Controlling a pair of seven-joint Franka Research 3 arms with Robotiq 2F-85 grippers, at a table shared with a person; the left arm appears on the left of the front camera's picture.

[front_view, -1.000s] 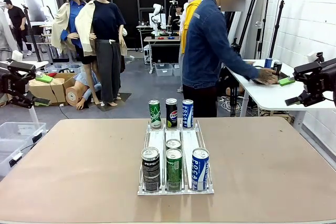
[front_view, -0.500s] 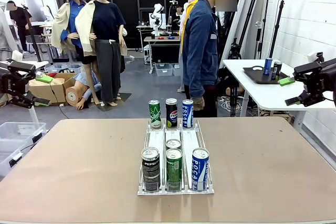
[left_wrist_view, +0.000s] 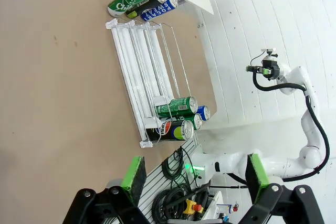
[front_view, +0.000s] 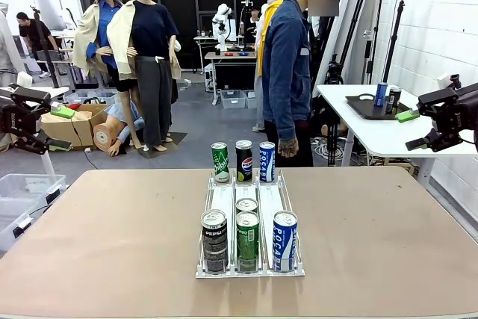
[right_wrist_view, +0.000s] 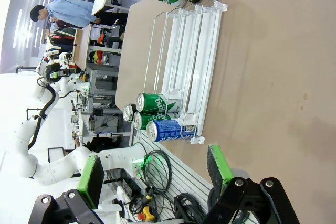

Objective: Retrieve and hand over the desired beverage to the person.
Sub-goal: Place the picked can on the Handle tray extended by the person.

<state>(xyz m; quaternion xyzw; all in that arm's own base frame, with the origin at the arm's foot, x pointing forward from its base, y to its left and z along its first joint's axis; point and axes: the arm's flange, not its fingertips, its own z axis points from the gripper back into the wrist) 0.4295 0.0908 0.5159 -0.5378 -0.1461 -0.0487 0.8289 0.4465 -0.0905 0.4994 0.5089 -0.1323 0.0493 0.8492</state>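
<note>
Several beverage cans stand in a clear three-lane rack (front_view: 224,198) in the middle of the tan table. The near row holds a black Pepsi can (front_view: 214,240), a green can (front_view: 248,241) and a blue Pocari can (front_view: 284,240). At the far end stand a green can (front_view: 219,162), a Pepsi can (front_view: 244,160) and a Pocari can (front_view: 267,161). The person (front_view: 287,65) in a denim jacket stands side-on just behind the table's far edge, one hand (front_view: 287,146) hanging down. My left gripper (front_view: 63,128) (left_wrist_view: 195,171) hovers open off the table's left side; my right gripper (front_view: 409,131) (right_wrist_view: 155,171) hovers open off the right.
A white side table (front_view: 373,136) at the right carries a black tray with cans (front_view: 382,95). A clear bin (front_view: 22,192) sits on the floor at the left. Bare tabletop (front_view: 112,244) lies on both sides of the rack.
The person has drawn the arm back from the side table and now stands upright at the far edge of my table. Both grippers are still.
</note>
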